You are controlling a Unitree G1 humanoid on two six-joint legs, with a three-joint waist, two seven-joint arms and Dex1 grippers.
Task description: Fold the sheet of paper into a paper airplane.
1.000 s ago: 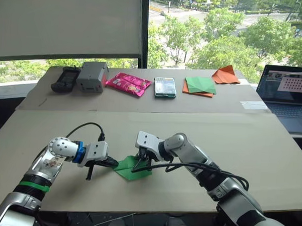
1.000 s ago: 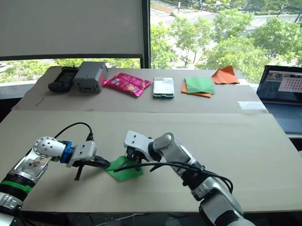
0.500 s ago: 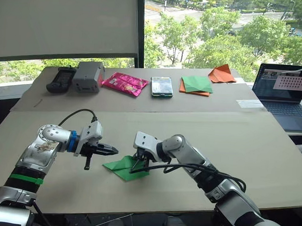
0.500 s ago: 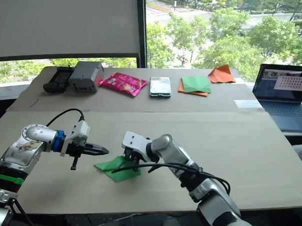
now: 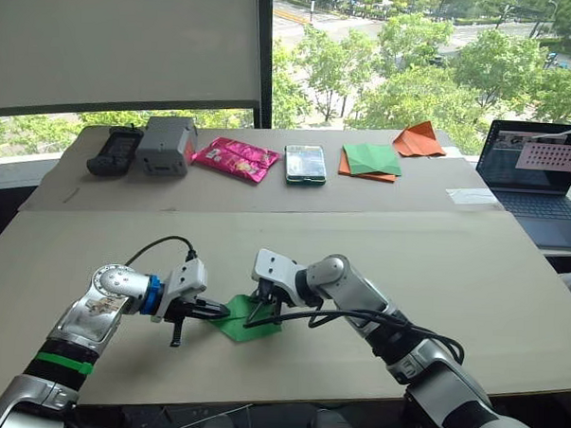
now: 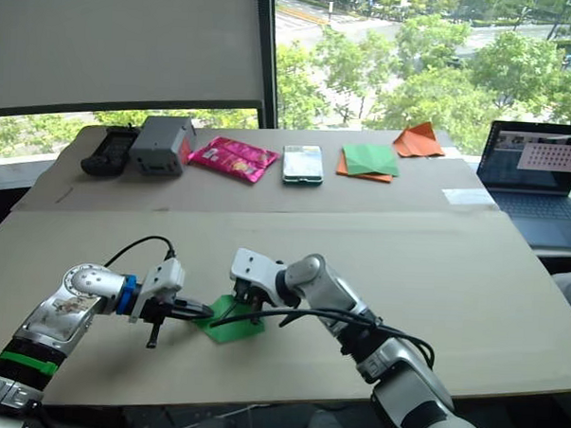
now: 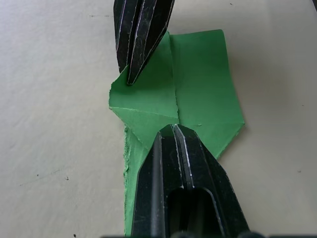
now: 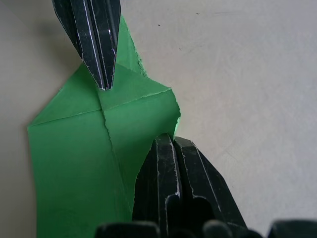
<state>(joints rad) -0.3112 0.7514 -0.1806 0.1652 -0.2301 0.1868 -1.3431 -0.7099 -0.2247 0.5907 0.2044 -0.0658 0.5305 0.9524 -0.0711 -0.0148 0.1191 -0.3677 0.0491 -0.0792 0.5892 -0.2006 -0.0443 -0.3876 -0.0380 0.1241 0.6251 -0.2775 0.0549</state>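
We see the folded sheet of paper (image 5: 246, 322) flat on the table (image 5: 454, 269); left gripper (image 5: 226, 312) and right gripper (image 5: 262, 314), both clenched, press down on it from opposite sides.

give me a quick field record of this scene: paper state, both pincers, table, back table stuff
sheet of paper: bright green, partly folded, flaps creased toward a centre seam, flat on the table
left pincer: shut, tip pressing on the paper
right pincer: shut, tip pressing on the paper, opposite the left one
table: tan surface
back table: black remote, grey box, pink packet, small clear-lidded case, green-and-orange paper stack, orange paper shape
laptop: open, far right
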